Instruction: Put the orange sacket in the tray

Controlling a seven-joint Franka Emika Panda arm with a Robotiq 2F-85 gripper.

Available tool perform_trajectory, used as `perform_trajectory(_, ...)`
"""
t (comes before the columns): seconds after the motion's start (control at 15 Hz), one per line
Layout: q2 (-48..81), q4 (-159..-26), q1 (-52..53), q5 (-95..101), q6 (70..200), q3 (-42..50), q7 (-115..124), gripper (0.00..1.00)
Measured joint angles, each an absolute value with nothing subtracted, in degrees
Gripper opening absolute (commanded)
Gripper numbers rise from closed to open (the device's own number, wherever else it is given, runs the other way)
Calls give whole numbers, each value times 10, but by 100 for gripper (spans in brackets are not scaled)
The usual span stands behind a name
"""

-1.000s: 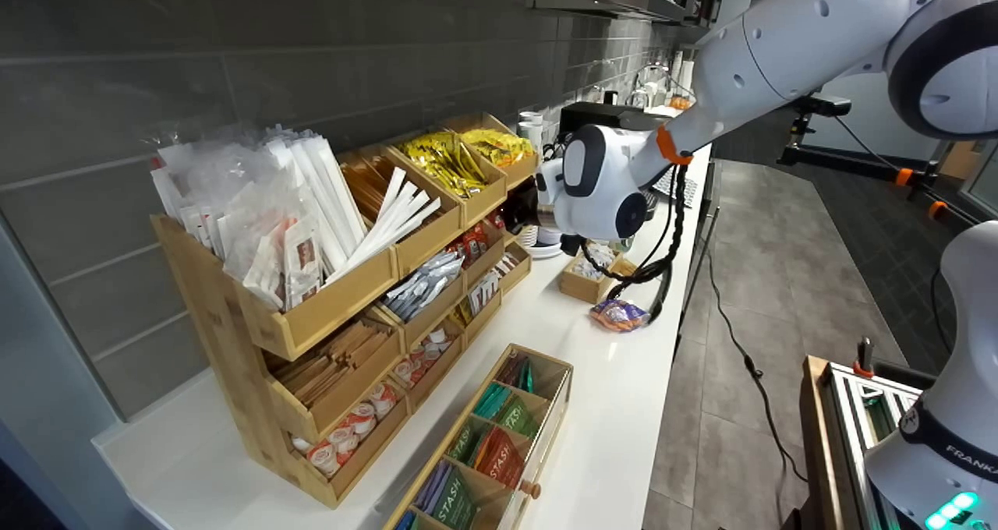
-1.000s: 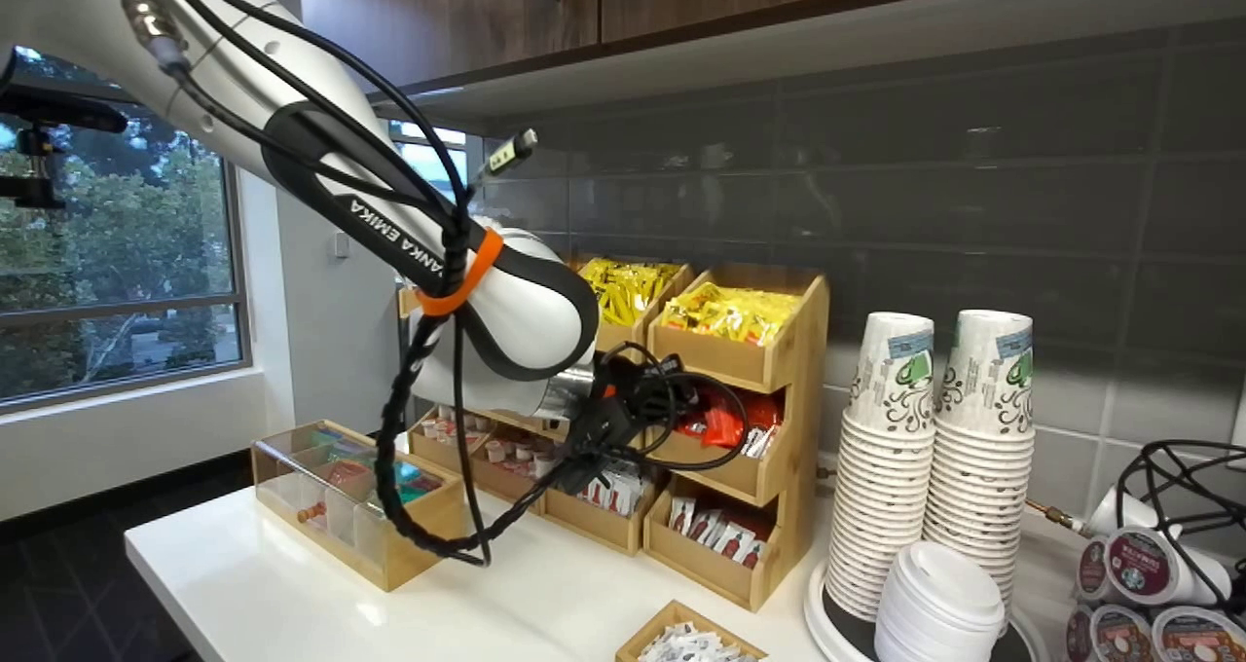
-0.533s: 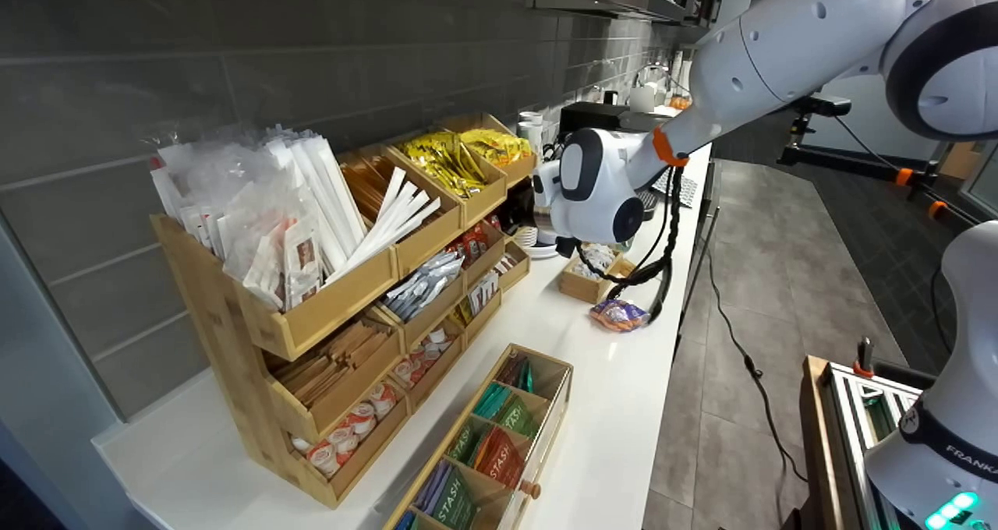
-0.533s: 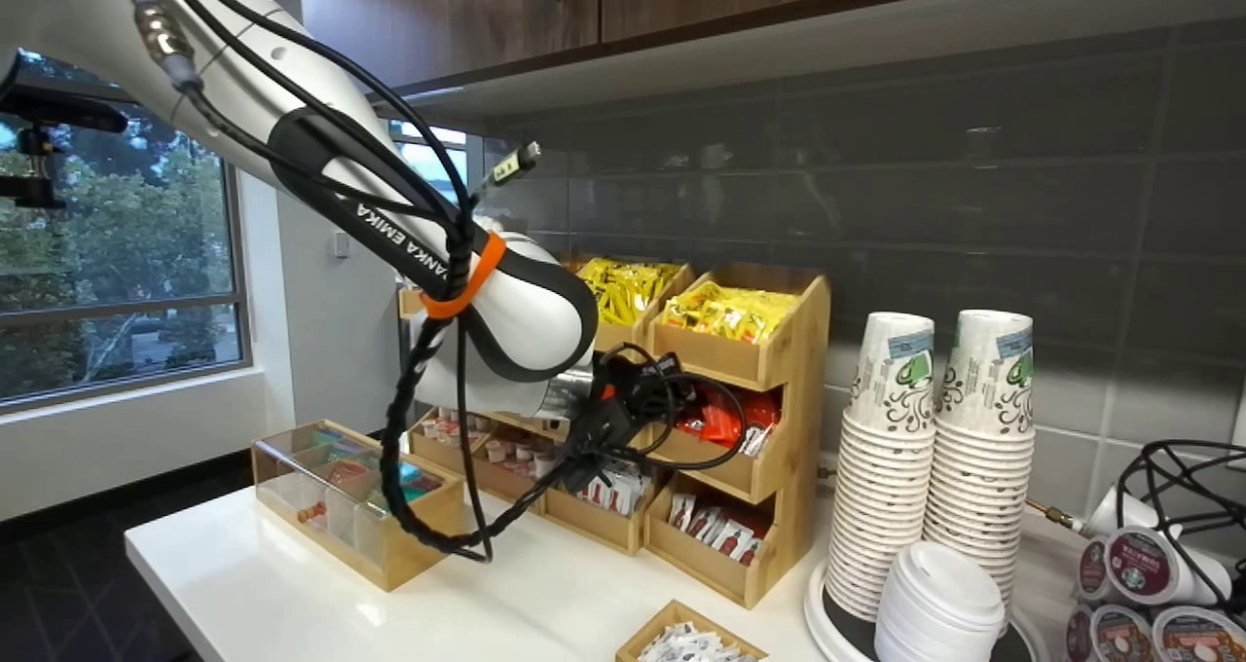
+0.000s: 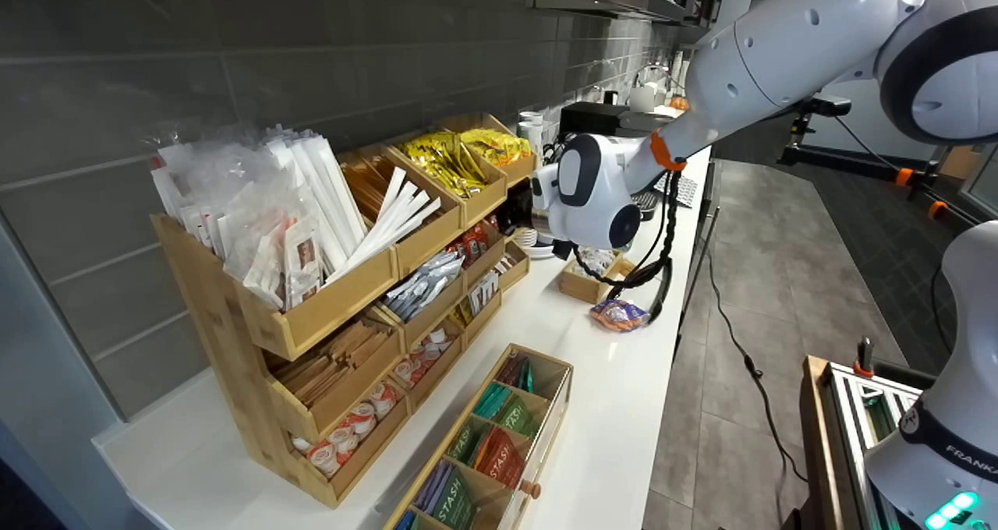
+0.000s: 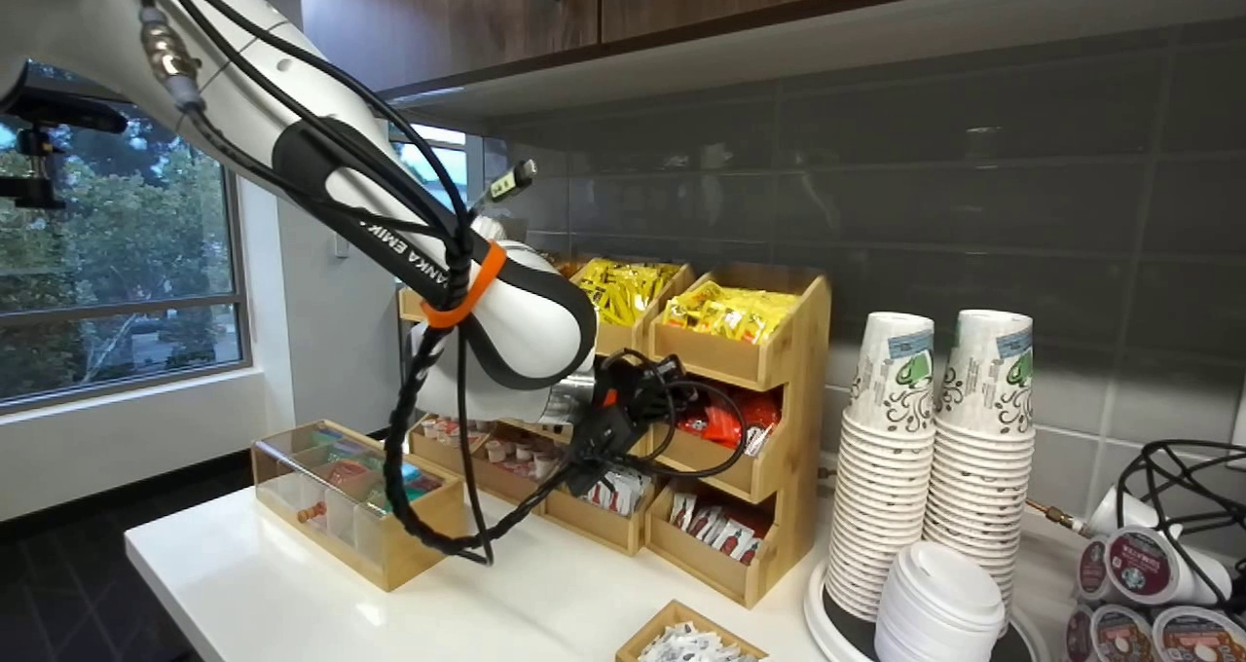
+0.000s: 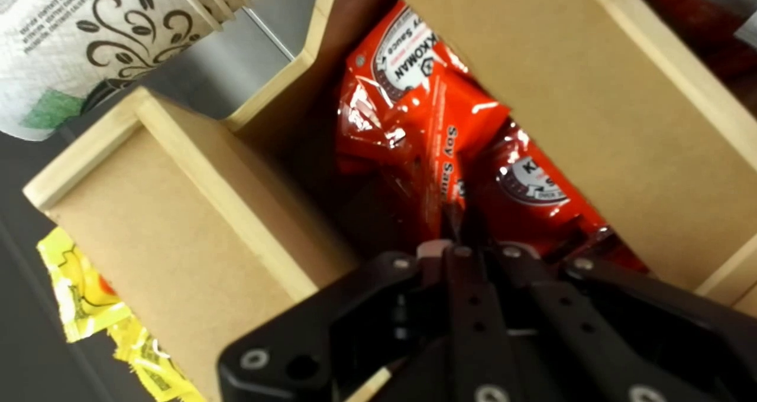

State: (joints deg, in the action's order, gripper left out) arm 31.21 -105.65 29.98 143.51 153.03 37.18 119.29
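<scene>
Several shiny orange-red soy sauce packets lie in a wooden bin, in the wrist view. One narrow folded packet, the orange sacket (image 7: 440, 136), stands up among them, and its lower end runs down to my fingertips. My gripper (image 7: 473, 245) reaches into this bin with its fingers close together, and it looks shut on the sacket's lower end. The pinched part is dark and hidden. In an exterior view, red packets (image 6: 725, 421) show in the middle shelf beside the gripper, whose tips hide behind cables. I cannot tell which container is the tray.
The bin's front wall (image 7: 562, 94) and an upper bin (image 7: 177, 242) are close around the gripper. Stacked cups (image 6: 886, 467) stand beside the rack. A divided tea box (image 5: 546, 436), a small box of white packets (image 5: 581, 287) and a purple-orange bag (image 5: 618, 316) are on the counter.
The arm's forearm and wrist have sunk and tilted slightly. The gripper has stayed at the red packet bin, with only a small shift.
</scene>
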Motion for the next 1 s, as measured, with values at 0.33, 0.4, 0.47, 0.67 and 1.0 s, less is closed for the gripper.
perform_trajectory(0.33, 312, -1055, 297, 1431, 1530, 372, 1205, 0)
perform_trajectory(0.4, 313, -1055, 296, 1430, 1530, 372, 1207, 0)
perform_trajectory(0.47, 313, -1055, 295, 1429, 1530, 372, 1209, 0)
perform_trajectory(0.67, 315, -1053, 293, 1421, 1530, 372, 1214, 0)
perform_trajectory(1.0, 319, -1049, 289, 1374, 1524, 372, 1219, 0)
